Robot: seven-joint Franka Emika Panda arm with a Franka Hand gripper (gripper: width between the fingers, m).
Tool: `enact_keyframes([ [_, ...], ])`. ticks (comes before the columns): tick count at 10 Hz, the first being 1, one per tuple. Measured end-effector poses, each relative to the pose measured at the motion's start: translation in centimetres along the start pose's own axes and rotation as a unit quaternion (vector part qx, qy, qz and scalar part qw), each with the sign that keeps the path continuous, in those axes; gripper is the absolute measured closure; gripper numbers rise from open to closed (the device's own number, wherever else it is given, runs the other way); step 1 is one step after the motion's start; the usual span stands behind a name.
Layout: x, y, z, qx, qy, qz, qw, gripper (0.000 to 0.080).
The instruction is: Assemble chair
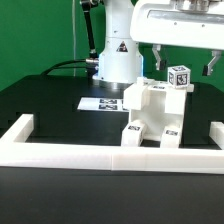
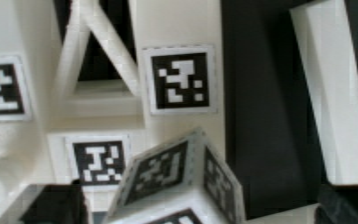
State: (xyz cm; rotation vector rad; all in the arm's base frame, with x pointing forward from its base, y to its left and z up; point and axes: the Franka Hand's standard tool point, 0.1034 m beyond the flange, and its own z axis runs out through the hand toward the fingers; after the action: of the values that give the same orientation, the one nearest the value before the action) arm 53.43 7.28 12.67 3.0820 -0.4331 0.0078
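Observation:
The partly built chair (image 1: 150, 112) is a chunky white block structure with black-and-white tags, standing on the black table right of centre. A small white cube-like piece (image 1: 179, 77) with tags sits at its top right. My gripper (image 1: 184, 68) hangs over that piece, jaws wide apart, one finger on each side and neither touching it. In the wrist view the cube piece (image 2: 179, 180) is close between the dark fingertips (image 2: 55, 206), with gaps on both sides. Tagged chair parts (image 2: 179, 80) lie beyond it. My gripper (image 2: 202, 208) is open and holds nothing.
A long white border rail (image 1: 100, 153) runs along the table's front, with ends turning back at both sides. The marker board (image 1: 103, 102) lies flat in front of the arm's base (image 1: 118, 62). A green wall stands behind.

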Motion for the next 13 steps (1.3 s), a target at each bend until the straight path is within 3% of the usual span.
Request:
enact_keyframes([
  [5,0.12,0.31,0.00,-0.001,0.000,-0.174,0.985,0.0151],
  [8,0.11,0.31,0.01,-0.001,-0.001,-0.173,0.985,0.0173],
  [10,0.12,0.31,0.00,-0.001,0.000,-0.173,0.985,0.0519],
  [13,0.12,0.31,0.00,0.000,0.000,-0.172,0.985,0.0515],
])
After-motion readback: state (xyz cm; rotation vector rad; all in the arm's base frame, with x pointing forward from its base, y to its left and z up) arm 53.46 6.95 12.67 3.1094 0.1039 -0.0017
